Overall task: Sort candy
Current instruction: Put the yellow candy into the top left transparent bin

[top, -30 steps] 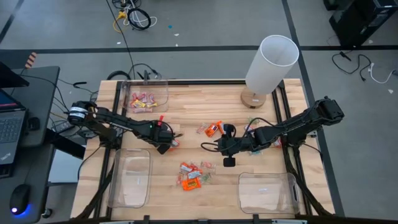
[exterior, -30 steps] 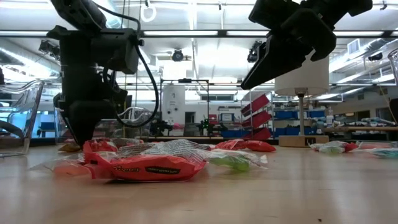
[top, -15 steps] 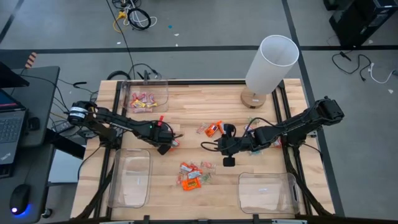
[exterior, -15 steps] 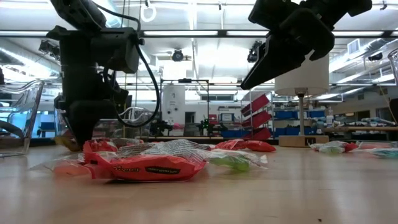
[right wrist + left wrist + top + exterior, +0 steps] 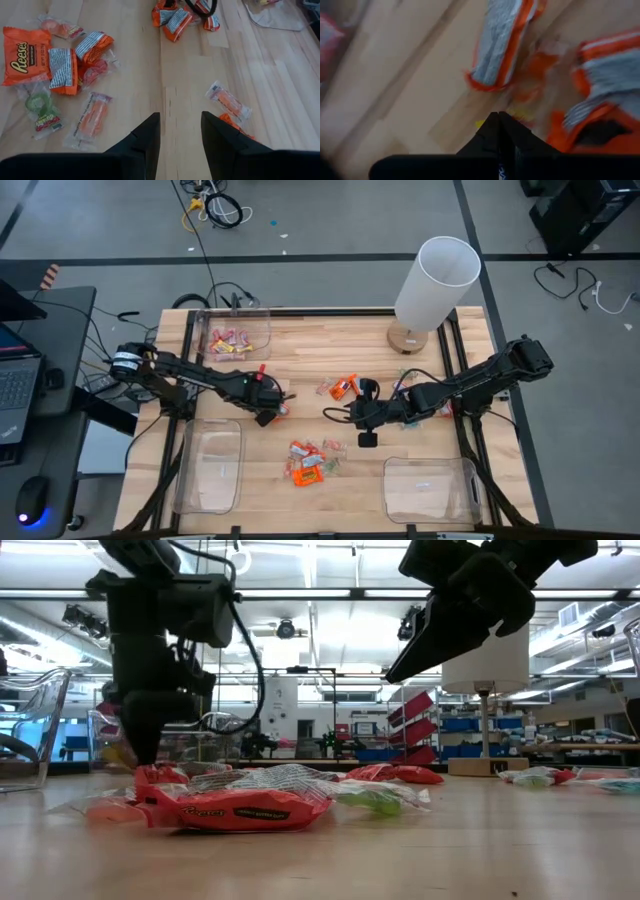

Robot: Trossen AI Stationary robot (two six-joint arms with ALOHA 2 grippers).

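High view: my left gripper (image 5: 270,412) has just snapped closed among small orange-wrapped candy (image 5: 283,406) and lifted slightly, perhaps pinching one; sorting can proceed. My right gripper (image 5: 366,416) waits open mid-table.

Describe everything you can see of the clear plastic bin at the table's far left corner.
The clear plastic rectangular bin sits at the far-left corner of the wooden table, upright and open-topped, with rounded corners and see-through walls. It holds a handful of pink and yellow wrapped candies gathered toward its near half; the rest of its floor is bare. Neither gripper touches it: the left gripper works nearer the table's middle, on the near side of it.
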